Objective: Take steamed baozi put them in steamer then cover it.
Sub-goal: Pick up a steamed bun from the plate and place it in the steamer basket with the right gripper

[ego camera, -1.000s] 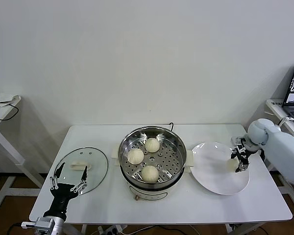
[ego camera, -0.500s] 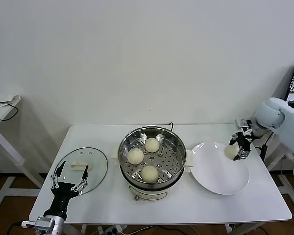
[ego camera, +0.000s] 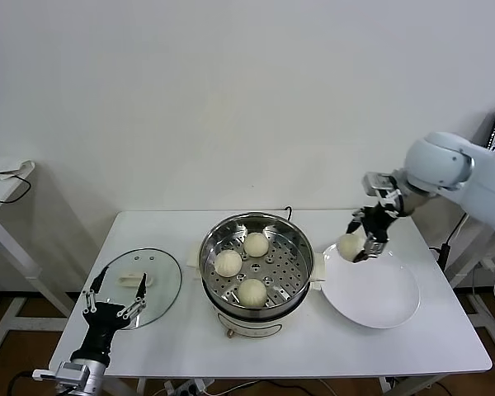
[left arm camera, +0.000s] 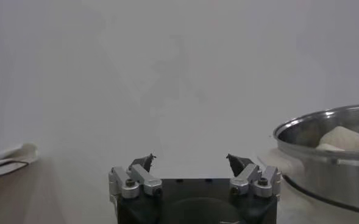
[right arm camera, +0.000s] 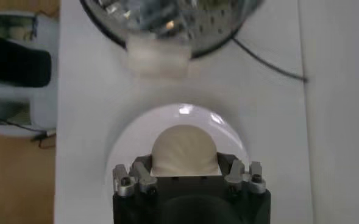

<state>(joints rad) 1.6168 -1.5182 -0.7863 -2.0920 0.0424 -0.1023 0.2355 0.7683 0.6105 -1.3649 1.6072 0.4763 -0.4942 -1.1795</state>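
My right pincer grips the fourth baozi above the plate's left edge; steamer lies left. Left pincer open, idle.

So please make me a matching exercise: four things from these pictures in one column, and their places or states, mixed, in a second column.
Things:
1. round glass lid with white handle
2. flat white plate
3. cream-white bun in the right gripper
4. shiny stainless-steel steamer pot

Places or states:
A. holds three buns
B. lifted above the table
C. flat on the table's left side
D. bare, right of the pot

Pairs: 1-C, 2-D, 3-B, 4-A
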